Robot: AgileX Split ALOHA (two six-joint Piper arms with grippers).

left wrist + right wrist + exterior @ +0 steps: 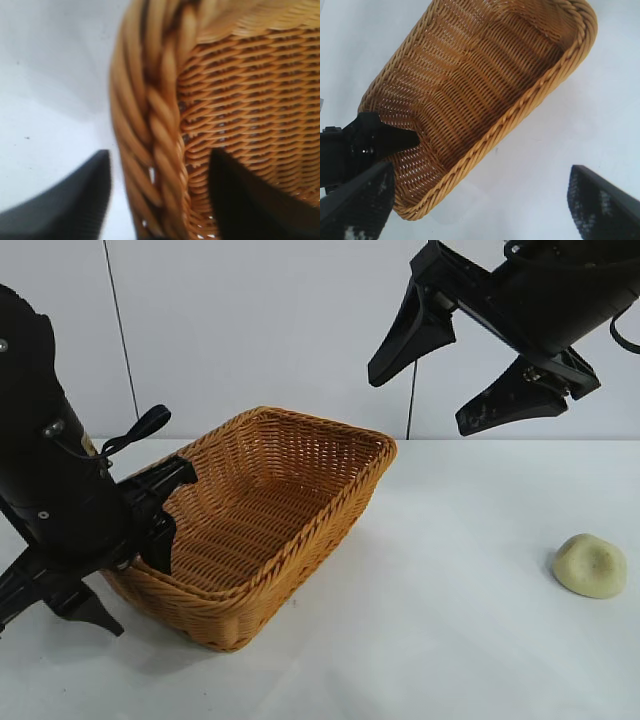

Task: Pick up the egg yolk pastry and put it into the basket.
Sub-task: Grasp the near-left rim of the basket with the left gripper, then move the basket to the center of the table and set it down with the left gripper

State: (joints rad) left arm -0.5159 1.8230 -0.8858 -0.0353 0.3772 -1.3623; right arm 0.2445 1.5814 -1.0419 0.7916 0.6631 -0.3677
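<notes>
The egg yolk pastry [591, 565], a pale yellow-green lump, lies on the white table at the right, far from both grippers. The orange-brown wicker basket [372, 478] stands left of centre. My left gripper [165, 510] straddles the basket's near-left rim, one finger inside and one outside. In the left wrist view the braided rim [160, 115] runs between the fingers with a narrow gap on each side. My right gripper [420, 400] hangs open high above the table, right of the basket, holding nothing. The pastry is out of both wrist views.
In the right wrist view the basket [520, 107] is seen from above with nothing in it, and the left gripper [375, 140] sits at its end. White table [450, 640] stretches between basket and pastry. A white wall stands behind.
</notes>
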